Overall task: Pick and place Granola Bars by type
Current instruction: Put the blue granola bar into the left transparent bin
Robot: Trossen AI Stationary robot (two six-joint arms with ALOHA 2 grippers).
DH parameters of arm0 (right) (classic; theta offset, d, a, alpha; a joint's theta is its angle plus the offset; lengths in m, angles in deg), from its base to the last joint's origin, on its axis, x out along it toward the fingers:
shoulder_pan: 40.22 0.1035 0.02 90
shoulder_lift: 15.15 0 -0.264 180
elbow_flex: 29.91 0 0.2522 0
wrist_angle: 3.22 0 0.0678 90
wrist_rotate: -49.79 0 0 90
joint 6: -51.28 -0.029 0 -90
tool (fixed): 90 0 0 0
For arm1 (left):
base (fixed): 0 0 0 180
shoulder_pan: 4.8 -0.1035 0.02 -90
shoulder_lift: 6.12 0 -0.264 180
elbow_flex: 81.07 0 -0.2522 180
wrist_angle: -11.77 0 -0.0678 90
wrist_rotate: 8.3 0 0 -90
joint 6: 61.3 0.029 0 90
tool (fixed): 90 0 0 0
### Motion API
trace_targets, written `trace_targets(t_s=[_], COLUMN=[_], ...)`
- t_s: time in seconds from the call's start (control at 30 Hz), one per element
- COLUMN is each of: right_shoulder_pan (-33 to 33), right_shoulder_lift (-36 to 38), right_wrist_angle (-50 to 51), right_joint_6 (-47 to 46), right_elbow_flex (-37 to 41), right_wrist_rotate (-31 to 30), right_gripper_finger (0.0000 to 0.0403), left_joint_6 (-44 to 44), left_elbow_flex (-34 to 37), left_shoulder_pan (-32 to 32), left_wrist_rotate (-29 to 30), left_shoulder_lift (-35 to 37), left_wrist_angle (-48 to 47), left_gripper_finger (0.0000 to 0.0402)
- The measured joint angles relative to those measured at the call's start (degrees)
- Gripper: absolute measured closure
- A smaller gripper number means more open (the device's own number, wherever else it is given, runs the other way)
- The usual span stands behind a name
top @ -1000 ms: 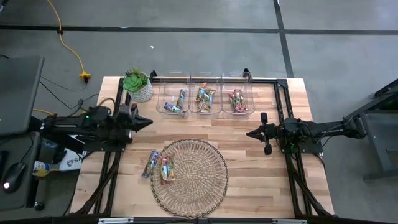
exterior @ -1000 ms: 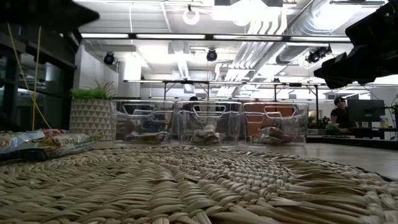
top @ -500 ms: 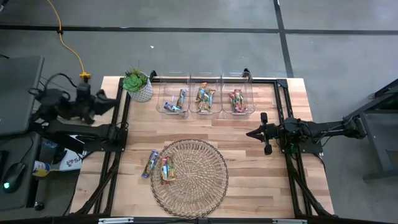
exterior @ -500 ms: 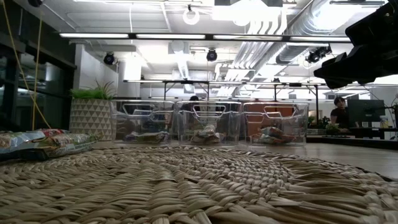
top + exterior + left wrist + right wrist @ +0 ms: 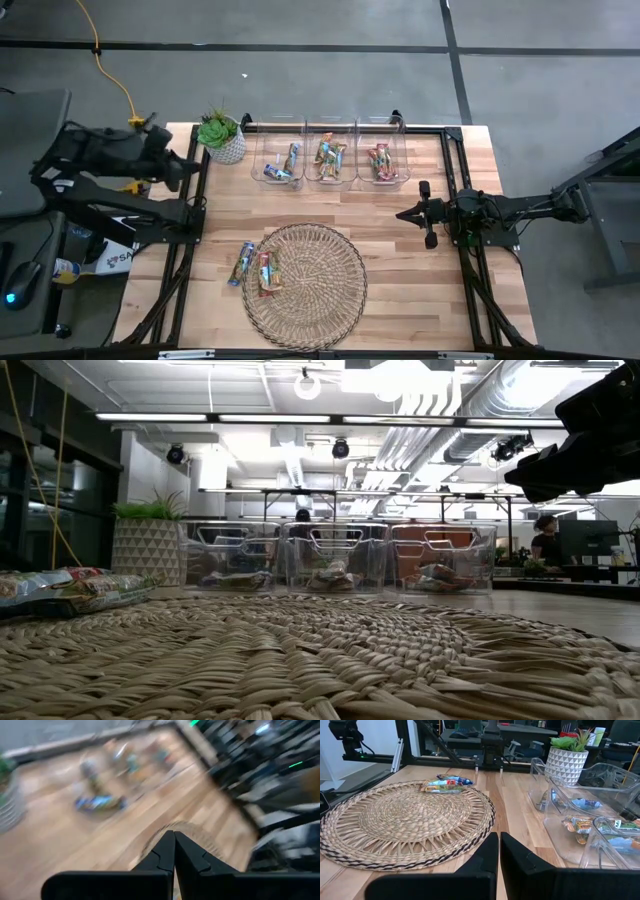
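Looking down at the worktop (image 5: 400,270), the wicker mat (image 5: 305,285) is the landmark for everything. At least three Granola Bars (image 5: 253,268) are still out loose: one with a reddish wrapper and one with a yellow-brown wrapper lie on the mat's edge on the left arm's side, and a bluish one sits just off that edge on the bare wood, right beside them. The rest are already in the three clear bins (image 5: 330,158) lined up along the far side of the worktop beyond the mat, with a small potted plant (image 5: 221,136) next to the bin row

The left pincer (image 5: 190,166) is up past the worktop's edge near the plant, well away from the mat, with its fingers pressed together and nothing in them. The right pincer (image 5: 404,213) hangs over bare wood off to the mat's other side, between mat and bins, also closed on nothing

A person (image 5: 545,540) is visible in the room far behind the bins
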Motion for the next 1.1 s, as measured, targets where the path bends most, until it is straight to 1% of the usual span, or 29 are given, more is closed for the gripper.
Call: trace_targets(t_s=[0.1,0.2,0.27,0.37,0.5,0.6,0.77,1.03,1.1], right_shoulder_pan=[-0.01,-0.01,-0.02,-0.02,-0.02,-0.02,-0.01,-0.01,-0.01], right_shoulder_lift=[0.00,0.00,0.00,0.00,0.00,0.00,0.00,0.00,0.00], right_wrist_angle=[-0.01,-0.01,-0.02,-0.03,-0.03,-0.03,-0.06,-0.06,-0.06], right_joint_6=[0.02,0.02,0.02,0.02,0.01,0.02,0.02,0.02,0.00], right_elbow_flex=[-0.01,-0.01,0.00,0.00,0.00,0.00,0.00,0.00,0.00], right_wrist_rotate=[-0.01,0.00,0.00,0.00,0.00,0.00,0.00,0.00,0.00], right_gripper_finger=[0.0402,0.0402,0.0402,0.0402,0.0402,0.0402,0.0402,0.0402,0.0402], left_joint_6=[-2.97,-6.55,-9.53,-13.44,-17.15,-18.15,-18.37,-18.79,-18.78], left_elbow_flex=[-5.99,-10.40,-11.82,-11.82,-9.45,-7.28,-3.80,1.81,2.36], left_shoulder_pan=[0.00,0.00,0.00,0.00,0.00,0.00,0.02,0.04,0.04], left_wrist_rotate=[0.04,0.08,0.06,-0.39,-2.26,-5.18,-11.09,-16.95,-17.48], left_shoulder_lift=[-5.80,-9.02,-9.95,-9.58,-9.15,-9.10,-8.73,-5.02,-4.16], left_wrist_angle=[-8.08,-13.93,-15.14,-15.28,-15.31,-15.26,-15.16,-15.12,-15.23], left_gripper_finger=[0.0401,0.0401,0.0401,0.0401,0.0401,0.0401,0.0401,0.0401,0.0401])
